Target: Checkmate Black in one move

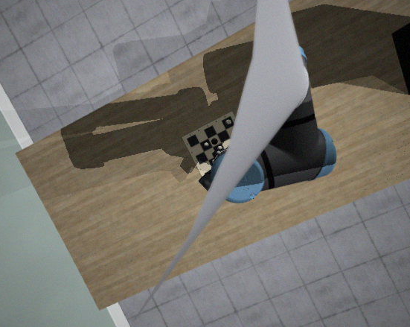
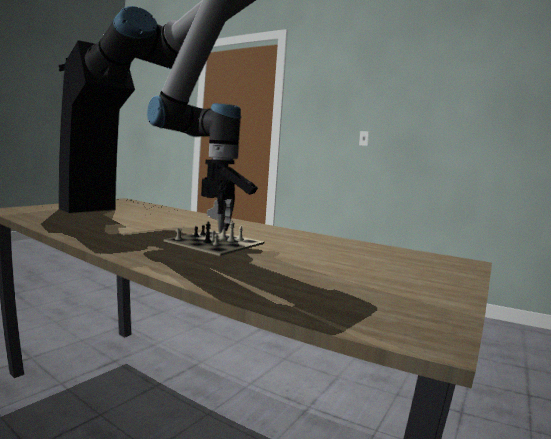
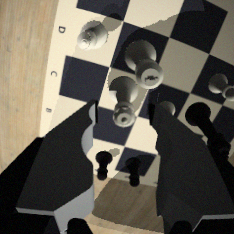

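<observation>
The small chessboard (image 2: 213,242) lies on the wooden table; it also shows in the overhead view (image 1: 209,141), half hidden by the arm. In the wrist view my gripper (image 3: 123,103) hangs low over the board with its two dark fingers apart. A white piece (image 3: 123,102) stands upright in the gap between them, and I see space on both sides of it. Another white piece with a notched head (image 3: 143,65) stands just beyond it. A third white piece (image 3: 92,36) stands near the edge letter D. Two black pawns (image 3: 103,162) (image 3: 133,169) stand on the near row. A black piece (image 3: 200,116) stands by the right finger.
A further white piece (image 3: 220,84) stands at the right of the board. The black robot pedestal (image 2: 89,129) rises at the table's far left end. The arm's elbow and forearm (image 1: 277,89) cover the board's right part from above.
</observation>
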Controlling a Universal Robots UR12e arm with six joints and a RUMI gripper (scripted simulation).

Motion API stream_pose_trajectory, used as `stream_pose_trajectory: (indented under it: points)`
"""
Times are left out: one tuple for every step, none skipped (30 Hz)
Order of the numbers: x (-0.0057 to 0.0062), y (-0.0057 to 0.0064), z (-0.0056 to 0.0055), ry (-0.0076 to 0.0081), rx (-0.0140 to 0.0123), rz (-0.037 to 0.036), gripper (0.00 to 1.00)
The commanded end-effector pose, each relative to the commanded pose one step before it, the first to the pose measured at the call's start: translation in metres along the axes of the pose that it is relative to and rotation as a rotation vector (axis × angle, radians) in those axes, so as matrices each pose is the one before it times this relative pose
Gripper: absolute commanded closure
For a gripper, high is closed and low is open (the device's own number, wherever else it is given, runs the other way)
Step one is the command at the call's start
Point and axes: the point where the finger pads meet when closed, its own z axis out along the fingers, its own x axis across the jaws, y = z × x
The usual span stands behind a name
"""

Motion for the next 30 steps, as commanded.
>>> stream_pose_trajectory:
  points:
    - [-0.00012,-0.00033,-0.00041,0.00006,0.00070,-0.00016,0.75]
    - [0.00000,0.00000,0.00000,0.00000,0.00000,0.00000,0.75]
    - [0.00000,0.00000,0.00000,0.00000,0.00000,0.00000,0.75]
    - [0.00000,0.00000,0.00000,0.00000,0.00000,0.00000,0.75]
    - [0.00000,0.00000,0.00000,0.00000,0.00000,0.00000,0.75]
    - [0.00000,0.00000,0.00000,0.00000,0.00000,0.00000,0.75]
    - [0.00000,0.00000,0.00000,0.00000,0.00000,0.00000,0.75]
    - [0.00000,0.00000,0.00000,0.00000,0.00000,0.00000,0.75]
    - [0.00000,0.00000,0.00000,0.00000,0.00000,0.00000,0.75]
    - [0.00000,0.00000,0.00000,0.00000,0.00000,0.00000,0.75]
    - [0.00000,0.00000,0.00000,0.00000,0.00000,0.00000,0.75]
    - [0.00000,0.00000,0.00000,0.00000,0.00000,0.00000,1.00]
    - [0.00000,0.00000,0.00000,0.00000,0.00000,0.00000,1.00]
    - [0.00000,0.00000,0.00000,0.00000,0.00000,0.00000,1.00]
    - [0.00000,0.00000,0.00000,0.00000,0.00000,0.00000,1.00]
    - [0.00000,0.00000,0.00000,0.00000,0.00000,0.00000,1.00]
    - [0.00000,0.00000,0.00000,0.00000,0.00000,0.00000,1.00]
    - [0.00000,0.00000,0.00000,0.00000,0.00000,0.00000,1.00]
    - [0.00000,0.00000,0.00000,0.00000,0.00000,0.00000,1.00]
    - [0.00000,0.00000,0.00000,0.00000,0.00000,0.00000,1.00]
    - [0.00000,0.00000,0.00000,0.00000,0.00000,0.00000,1.00]
    - [0.00000,0.00000,0.00000,0.00000,0.00000,0.00000,1.00]
    - [0.00000,0.00000,0.00000,0.00000,0.00000,0.00000,1.00]
    - [0.00000,0.00000,0.00000,0.00000,0.00000,0.00000,1.00]
    - [0.00000,0.00000,0.00000,0.00000,0.00000,0.00000,1.00]
    - [0.00000,0.00000,0.00000,0.00000,0.00000,0.00000,1.00]
    - [0.00000,0.00000,0.00000,0.00000,0.00000,0.00000,1.00]
    - [0.00000,0.00000,0.00000,0.00000,0.00000,0.00000,1.00]
    - [0.00000,0.00000,0.00000,0.00000,0.00000,0.00000,1.00]
    - [0.00000,0.00000,0.00000,0.00000,0.00000,0.00000,1.00]
